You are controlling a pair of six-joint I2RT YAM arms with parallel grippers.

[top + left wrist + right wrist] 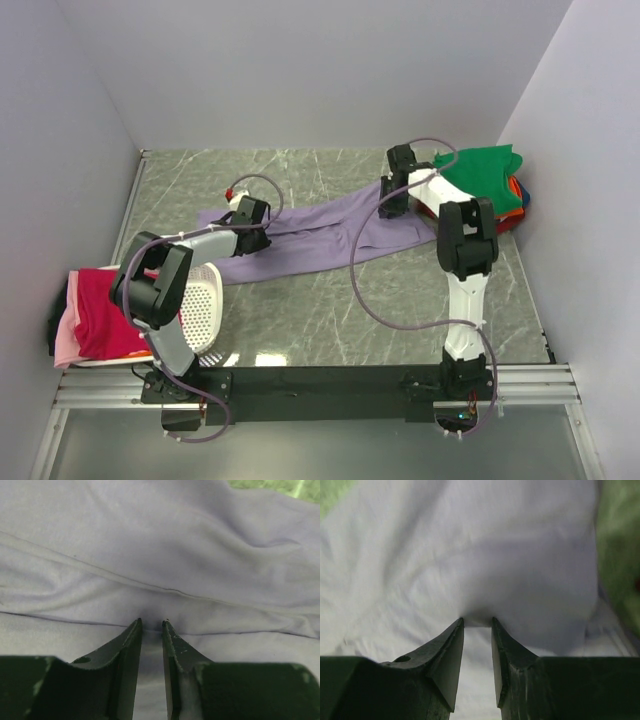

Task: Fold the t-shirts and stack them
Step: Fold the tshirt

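The lavender-purple t-shirt [310,240] lies stretched in a long band across the middle of the table. My left gripper [250,215] sits at its left end and my right gripper [395,195] at its right end. In the left wrist view the shirt [160,545] fills the frame, and the left gripper [151,622] has its jaws slightly open on it. In the right wrist view the right gripper [477,621] has its jaws slightly open on the shirt [485,555] too. A green t-shirt [480,170] tops a stack at the back right, with orange [515,208] beneath.
A white perforated basket [205,305] lies beside the left arm. A magenta-red shirt [100,310] over a pink one [65,348] sits at the left table edge. Walls enclose the table on three sides. Blurred green [615,555] shows at the right of the right wrist view.
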